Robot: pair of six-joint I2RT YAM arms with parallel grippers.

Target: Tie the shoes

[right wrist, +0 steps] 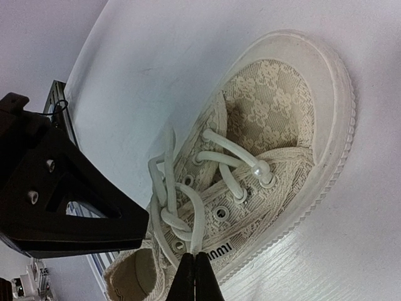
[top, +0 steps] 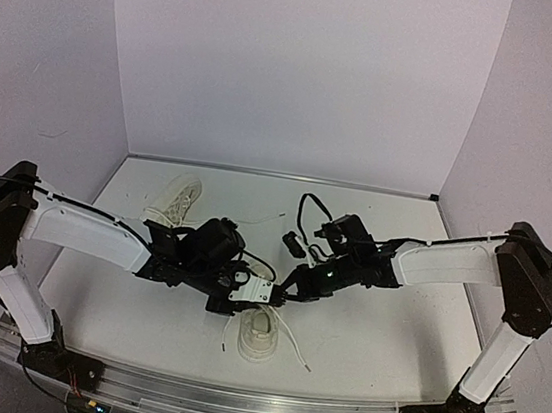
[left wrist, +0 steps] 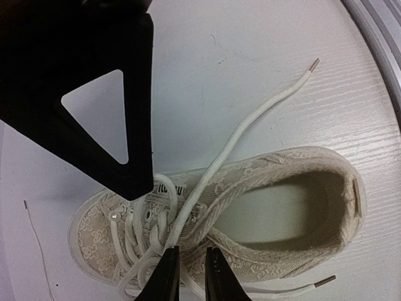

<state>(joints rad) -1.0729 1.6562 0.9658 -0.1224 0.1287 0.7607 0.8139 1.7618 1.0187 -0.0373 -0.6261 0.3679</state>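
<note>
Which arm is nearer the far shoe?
Left. The left arm passes right beside the far shoe; the right arm reaches in from the other side, well apart from it.

- A small white tag point(right wrist: 216, 251) on the side of the cream sneaker point(right wrist: 276, 125) carries dark block capitals. In the right wrist view it sits at about 6 o'clock and reads roughly "INNMI", with its left end hidden.
- In the left wrist view the same tag, at about 8 o'clock, shows only dark letter fragments too partial to read.
</note>
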